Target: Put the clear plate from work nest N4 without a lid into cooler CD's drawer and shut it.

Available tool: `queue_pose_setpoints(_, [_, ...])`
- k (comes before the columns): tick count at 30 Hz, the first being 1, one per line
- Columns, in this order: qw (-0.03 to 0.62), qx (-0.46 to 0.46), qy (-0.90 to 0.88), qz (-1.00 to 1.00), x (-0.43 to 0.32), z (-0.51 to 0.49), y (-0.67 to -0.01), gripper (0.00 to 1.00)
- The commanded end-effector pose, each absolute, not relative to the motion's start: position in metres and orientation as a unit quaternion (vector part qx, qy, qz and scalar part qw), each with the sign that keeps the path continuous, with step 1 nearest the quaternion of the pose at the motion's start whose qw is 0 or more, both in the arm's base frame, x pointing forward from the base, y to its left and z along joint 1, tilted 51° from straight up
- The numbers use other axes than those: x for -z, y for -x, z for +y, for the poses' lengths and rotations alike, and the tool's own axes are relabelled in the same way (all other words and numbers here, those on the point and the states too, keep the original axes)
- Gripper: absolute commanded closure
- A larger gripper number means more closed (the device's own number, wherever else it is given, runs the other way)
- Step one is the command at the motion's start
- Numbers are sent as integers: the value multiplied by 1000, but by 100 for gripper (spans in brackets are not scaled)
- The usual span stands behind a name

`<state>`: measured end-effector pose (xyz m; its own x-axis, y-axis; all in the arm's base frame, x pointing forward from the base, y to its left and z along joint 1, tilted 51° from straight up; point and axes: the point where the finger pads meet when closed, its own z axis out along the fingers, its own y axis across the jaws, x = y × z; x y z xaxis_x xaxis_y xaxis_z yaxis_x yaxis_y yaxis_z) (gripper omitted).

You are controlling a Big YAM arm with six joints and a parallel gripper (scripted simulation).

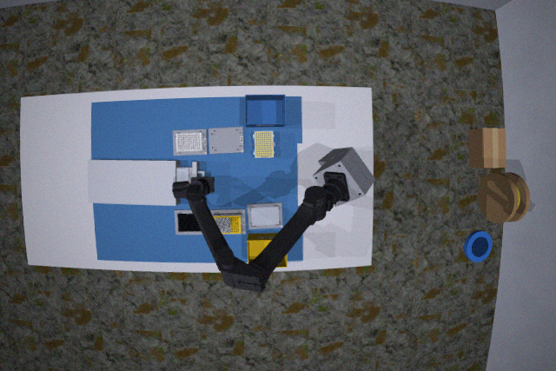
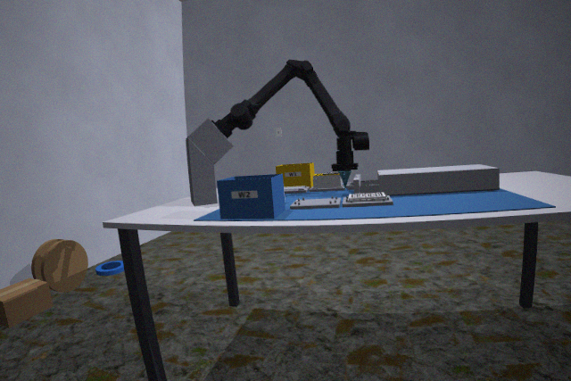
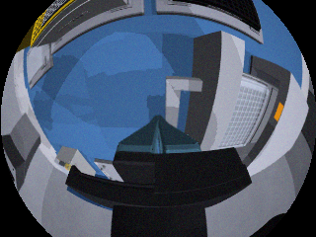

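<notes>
Grey walls enclosed the white bench with its blue mat. We saw our black gripper pressed together on nothing beside the grey cooler's partly open drawer. Its amber lamp glowed.

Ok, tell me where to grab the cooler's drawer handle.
Likely grip the bar handle at its middle, from above: one finger in the gap behind it, one on the arm's side. It stands off the drawer front, leaving that gap. The shut gripper must open first.
</notes>
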<state>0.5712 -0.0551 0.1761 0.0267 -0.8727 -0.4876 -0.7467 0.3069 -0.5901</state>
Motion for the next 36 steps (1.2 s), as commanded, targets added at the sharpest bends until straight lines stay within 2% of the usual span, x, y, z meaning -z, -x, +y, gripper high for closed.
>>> queue_pose_setpoints(1, [433,113,575,685,-209,-79,-587,100])
queue_pose_setpoints(36, [424,100,575,692,-203,-82,-592,100])
